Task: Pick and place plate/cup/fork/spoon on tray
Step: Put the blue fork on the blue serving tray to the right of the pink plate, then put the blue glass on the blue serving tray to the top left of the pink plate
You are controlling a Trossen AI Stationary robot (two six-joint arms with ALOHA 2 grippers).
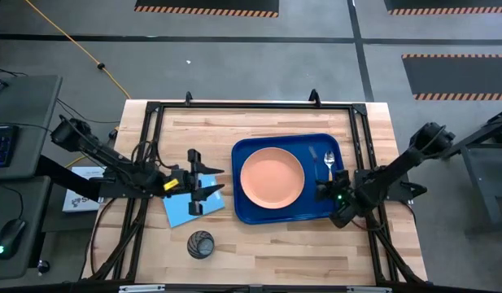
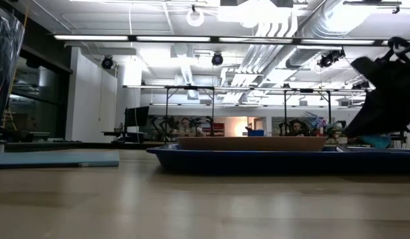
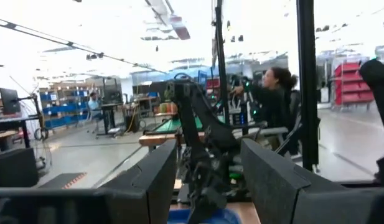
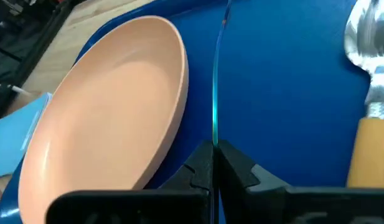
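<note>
**Plastics on pale wood**

The bench [image 1: 267,244] is light butcher-block wood, its strips and grain showing, with a soft satin sheen in the low view. On it the tray [image 1: 249,207] looks like smooth dark blue plastic, faintly glossy. The plate [image 4: 111,118] is peach-orange plastic, smooth and matt. The fork [image 4: 215,93], seen edge-on, is thin shiny metal that catches light along its edge. The spoon [image 4: 369,74] has a polished, mirror-bright metal bowl and a matt orange-yellow handle. The right hand [image 4: 215,163] has dull black fingers [image 4: 241,168] pressed on the fork. The cup [image 1: 201,244] is dark grey.
</note>
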